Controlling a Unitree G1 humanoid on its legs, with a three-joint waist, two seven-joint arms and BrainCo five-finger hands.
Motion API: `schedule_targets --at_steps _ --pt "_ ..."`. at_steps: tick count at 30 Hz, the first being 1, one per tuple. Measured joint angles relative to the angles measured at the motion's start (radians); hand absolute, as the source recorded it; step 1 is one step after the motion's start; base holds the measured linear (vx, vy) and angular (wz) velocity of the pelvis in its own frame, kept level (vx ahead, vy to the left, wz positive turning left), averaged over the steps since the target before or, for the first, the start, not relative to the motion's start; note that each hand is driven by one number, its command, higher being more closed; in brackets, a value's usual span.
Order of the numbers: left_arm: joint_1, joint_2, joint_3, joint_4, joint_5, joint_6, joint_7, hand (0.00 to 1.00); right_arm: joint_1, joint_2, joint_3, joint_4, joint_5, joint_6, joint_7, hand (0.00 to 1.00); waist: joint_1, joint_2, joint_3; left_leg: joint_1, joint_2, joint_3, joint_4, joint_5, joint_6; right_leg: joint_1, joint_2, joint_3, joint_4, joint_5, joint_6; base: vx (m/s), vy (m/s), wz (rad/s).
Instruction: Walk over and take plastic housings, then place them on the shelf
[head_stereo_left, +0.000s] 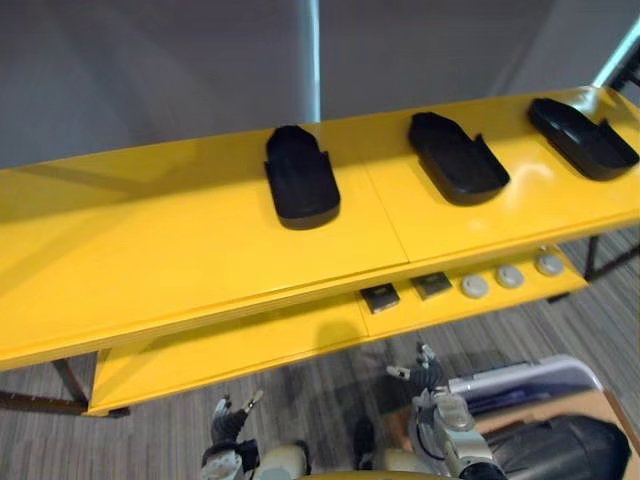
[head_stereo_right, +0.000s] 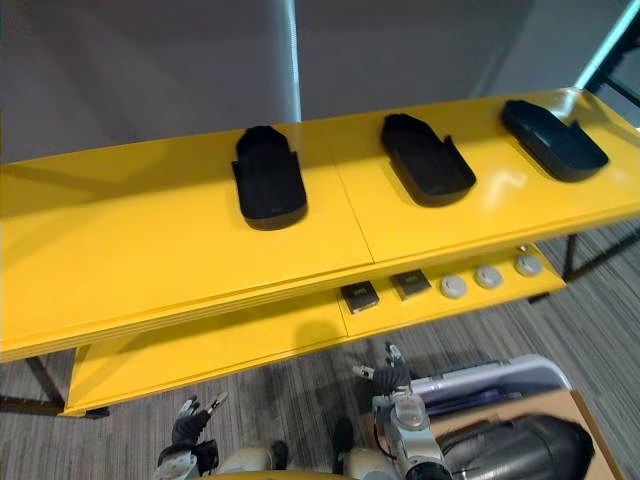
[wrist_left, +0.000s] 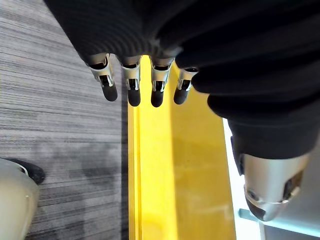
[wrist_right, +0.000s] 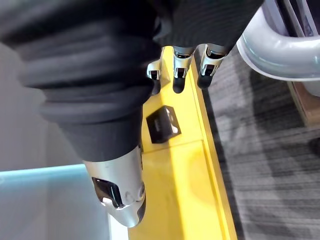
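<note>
Hanging low above the grey carpet (head_stereo_left: 320, 395), your left robot hand (head_stereo_left: 230, 422) and right robot hand (head_stereo_left: 428, 378) are both dangling with fingers straight and relaxed, carrying nothing. Just ahead of them you are facing the yellow shelf (head_stereo_left: 250, 300). On its top board (head_stereo_left: 150, 240), a black plastic housing (head_stereo_left: 300, 177) is sitting at the left, a second housing (head_stereo_left: 458, 158) in the middle and a third housing (head_stereo_left: 582, 138) at the right, well apart. On the lower board (head_stereo_left: 230, 350), two dark square parts (head_stereo_left: 380, 297) and three grey discs (head_stereo_left: 475, 286) are lying in a row.

workshop: yellow steel shelf (head_stereo_left: 180, 250), black plastic housings (head_stereo_left: 300, 177), grey carpet (head_stereo_left: 330, 390).
</note>
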Motion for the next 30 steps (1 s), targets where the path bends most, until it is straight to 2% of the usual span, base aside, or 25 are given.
schedule_targets --at_steps 2,3,4,6,7,8,9,10,12,14,15,16,18,21,25,27,29,30 --pt "-0.006 0.003 -0.008 -0.025 0.0 -0.014 0.001 0.0 -0.019 0.019 0.014 -0.012 -0.014 0.002 -0.003 0.0 0.002 -0.019 0.012 -0.029 0.001 0.08 0.048 -0.019 0.023 -0.04 0.01 0.086 0.001 0.021 0.033 -0.21 0.201 -1.16" --pt "-0.01 0.003 -0.01 -0.026 0.001 -0.015 0.002 0.0 -0.024 0.023 0.027 -0.017 -0.028 0.004 -0.004 0.0 0.0 -0.023 0.017 -0.044 0.002 0.115 0.068 -0.024 0.032 -0.059 0.008 0.107 -0.003 0.022 0.034 -0.26 0.206 -1.04" --pt "-0.015 0.004 -0.012 -0.03 0.001 -0.015 0.003 0.0 -0.023 0.027 0.033 -0.035 -0.047 0.012 -0.004 0.0 0.004 -0.033 0.03 -0.057 -0.001 0.163 0.077 -0.026 0.04 -0.076 -0.011 0.092 -0.002 0.02 0.031 -0.31 0.237 -1.02" --pt "-0.015 0.0 -0.012 -0.035 0.015 -0.014 0.01 0.0 -0.014 0.038 0.05 -0.057 -0.069 0.013 -0.006 0.0 0.003 -0.028 0.047 -0.071 0.01 0.227 0.079 -0.011 0.097 -0.108 -0.046 0.018 0.042 0.005 0.032 -0.25 0.173 -0.81" --pt "-0.017 -0.001 -0.013 -0.035 0.017 -0.012 0.016 0.0 -0.011 0.036 0.07 -0.057 -0.083 0.014 -0.006 0.0 0.008 -0.039 0.047 -0.062 0.009 0.268 0.061 -0.002 0.113 -0.141 -0.083 -0.047 0.178 -0.034 0.024 -0.2 0.122 -0.67" --pt "-0.015 -0.001 -0.013 -0.034 0.017 -0.01 0.017 0.0 -0.008 0.038 0.077 -0.057 -0.089 0.014 -0.001 0.0 0.011 -0.036 0.049 -0.058 0.009 0.282 0.05 0.003 0.119 -0.145 -0.095 -0.068 0.259 -0.065 0.021 -0.23 0.15 -0.69" --pt "-0.008 0.003 -0.014 -0.035 0.017 -0.007 0.017 0.0 0.008 0.047 0.078 -0.06 -0.102 0.011 0.002 0.0 0.018 -0.032 0.048 -0.04 0.007 0.304 0.027 0.01 0.124 -0.129 -0.117 -0.094 0.411 -0.135 0.036 -0.17 0.129 -0.51" --pt "-0.008 0.004 -0.017 -0.036 0.017 -0.007 0.017 0.0 0.026 0.045 0.078 -0.061 -0.124 0.009 0.005 0.0 0.026 -0.034 0.045 -0.024 -0.001 0.318 0.004 0.02 0.123 -0.089 -0.136 -0.102 0.498 -0.199 0.055 -0.12 0.122 -0.43" --pt "-0.007 0.004 -0.019 -0.037 0.017 -0.007 0.017 0.0 0.044 0.042 0.077 -0.06 -0.146 0.009 0.005 0.0 0.031 -0.045 0.035 -0.028 -0.012 0.341 -0.028 0.042 0.122 0.003 -0.154 -0.131 0.512 -0.272 0.081 -0.06 0.055 -0.39" --pt "-0.004 0.002 -0.017 -0.035 0.017 -0.004 0.017 0.0 0.033 0.039 0.077 -0.024 -0.166 0.008 0.005 0.0 0.036 -0.06 0.023 -0.043 -0.018 0.368 -0.056 0.069 0.115 0.105 -0.161 -0.162 0.345 -0.304 0.09 -0.07 0.005 -0.65" --pt "-0.008 0.008 -0.018 -0.032 0.016 -0.004 0.018 0.0 0.003 0.036 0.076 0.016 -0.167 0.008 0.004 0.0 0.041 -0.074 0.016 -0.063 -0.021 0.395 -0.066 0.087 0.112 0.14 -0.155 -0.162 0.191 -0.303 0.088 -0.08 -0.028 -0.69" --pt "-0.024 0.013 -0.025 -0.013 0.015 -0.003 0.018 0.0 -0.023 0.016 0.072 0.057 -0.165 0.01 -0.001 0.0 0.032 -0.068 0.018 -0.079 -0.018 0.398 -0.068 0.107 0.103 0.156 -0.145 -0.16 0.105 -0.282 0.069 -0.07 -0.04 -0.57" --pt "-0.034 0.019 -0.047 0.008 0.015 -0.003 0.02 0.0 -0.034 -0.003 0.062 0.095 -0.163 0.013 -0.004 0.0 0.029 -0.066 0.017 -0.066 -0.03 0.318 -0.085 0.147 0.079 0.182 -0.13 -0.134 0.039 -0.233 0.065 -0.05 -0.079 -0.43" --pt "-0.029 0.022 -0.066 0.035 0.015 -0.003 0.018 0.0 -0.024 -0.006 0.038 0.098 -0.157 0.011 -0.018 0.0 0.024 -0.048 0.006 -0.016 -0.022 0.304 -0.147 0.157 0.076 0.199 -0.118 -0.083 -0.001 -0.196 0.056 -0.07 -0.072 -0.59" --pt "-0.023 0.023 -0.085 0.053 0.016 -0.003 0.017 0.0 -0.001 -0.008 0.02 0.101 -0.136 0.011 -0.02 0.0 0.019 -0.037 0.002 0.041 -0.01 0.366 -0.239 0.199 0.062 0.186 -0.104 0.003 -0.027 -0.158 0.052 -0.09 -0.034 -0.57" --pt "-0.003 0.024 -0.087 0.055 0.016 -0.003 0.016 0.0 0.0 -0.007 0.017 0.101 -0.125 0.012 -0.021 0.0 0.012 -0.027 -0.005 0.051 0.005 0.425 -0.252 0.198 0.062 0.159 -0.107 0.018 -0.022 -0.17 0.052 -0.08 -0.014 -0.96" --pt "0.015 0.024 -0.086 0.055 0.015 -0.001 0.016 0.0 -0.015 -0.002 0.018 0.097 -0.125 0.012 -0.021 0.0 0.003 -0.013 -0.003 0.061 0.031 0.518 -0.269 0.193 0.056 0.126 -0.167 -0.178 0.014 -0.17 0.032 -0.1 -0.006 -1.25" --pt "0.015 0.031 -0.086 0.055 0.015 -0.001 0.016 0.0 -0.023 -0.002 0.018 0.097 -0.124 0.012 -0.021 0.0 0.004 -0.009 -0.001 0.063 0.046 0.563 -0.271 0.184 0.051 0.111 -0.222 -0.326 0.049 -0.177 0.018 -0.08 -0.005 -1.07"
